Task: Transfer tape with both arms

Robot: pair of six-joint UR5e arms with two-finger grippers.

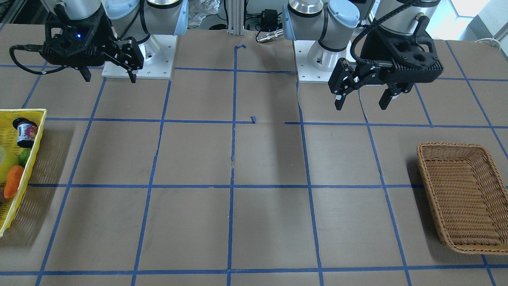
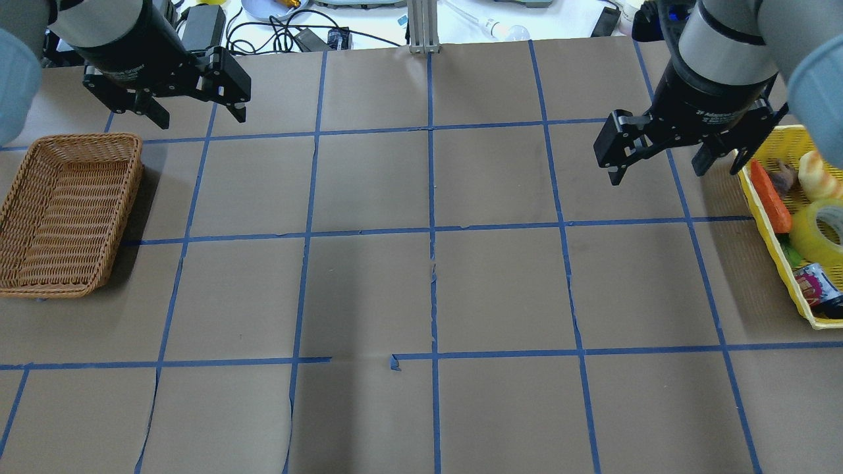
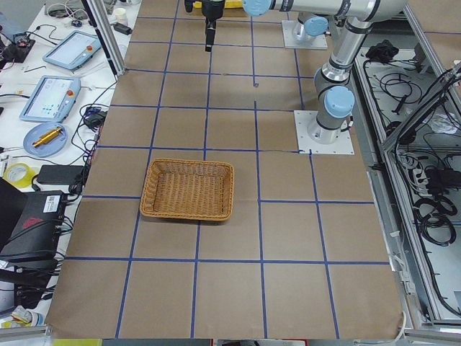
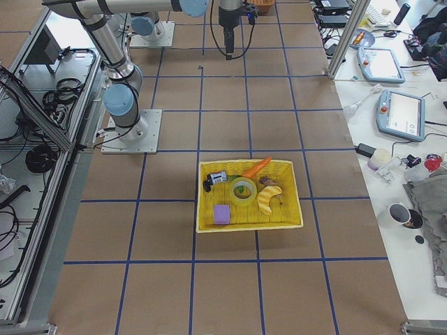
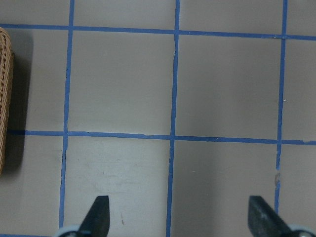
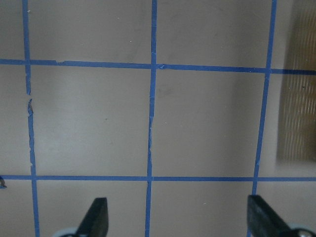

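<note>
The yellow roll of tape (image 2: 820, 230) lies in a yellow basket (image 2: 790, 280) at the table's right end. It also shows in the exterior right view (image 4: 243, 190) and at the left edge of the front-facing view (image 1: 6, 163). My right gripper (image 2: 658, 174) hangs open and empty above the table, beside the basket on its inner side, apart from the tape. My left gripper (image 2: 201, 120) hangs open and empty above the table near the far corner of a wicker basket (image 2: 66, 210). Both wrist views show spread fingertips (image 5: 98, 215) (image 6: 96, 217) over bare brown paper.
The yellow basket (image 4: 248, 225) also holds an orange carrot (image 2: 770, 197), a small jar (image 2: 816, 289), a banana-like item (image 4: 267, 199) and a purple block (image 4: 222, 213). The wicker basket (image 1: 464, 198) holds nothing. Blue tape lines grid the brown table.
</note>
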